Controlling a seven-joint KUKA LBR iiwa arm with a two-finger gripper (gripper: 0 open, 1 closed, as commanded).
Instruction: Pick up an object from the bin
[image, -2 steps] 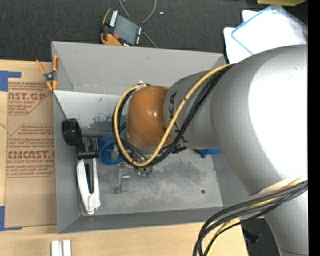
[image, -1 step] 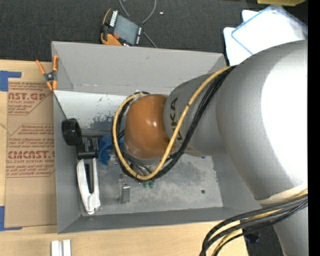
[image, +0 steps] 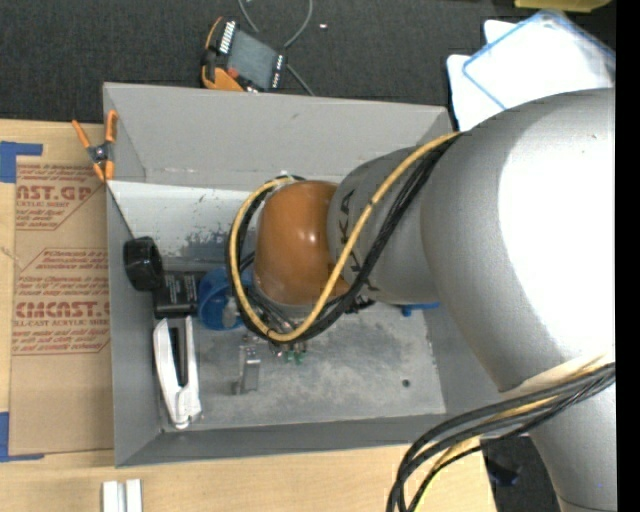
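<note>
The fingers sit somewhere beneath the wrist, hidden from me, so I cannot tell whether they are open, closed, or round anything.

The arm (image: 500, 250) comes in from 3 o'clock and covers most of that half of the bin (image: 300, 120). Its orange cover (image: 292, 255), looped with yellow and black cables, hangs low over the floor just to the 9 o'clock side of centre.

The loose things I can see all lie toward 9 o'clock:
- A long white tool (image: 175, 372) with a dark strip down it lies along the wall at about 8 o'clock, well apart from the cover.
- A black knob (image: 144, 262) on a dark body sits at about 10 o'clock, beside the same wall.
- A blue thing (image: 214, 302) lies just beside the cover at its 9 o'clock, partly tucked under the cables.
- A small grey metal piece (image: 247, 372) lies on the bare floor near the cover's 7 o'clock.

I judge this to be the reach or the grasp itself: the wrist is down among the things and nothing shows lifted. The thing to be picked is most likely the blue thing or whatever lies straight under the cover, but I cannot say which.

The next move calls for a firm close, if that is not done, then a straight lift, keeping the cables off the blue thing and the 12 o'clock wall.
</note>
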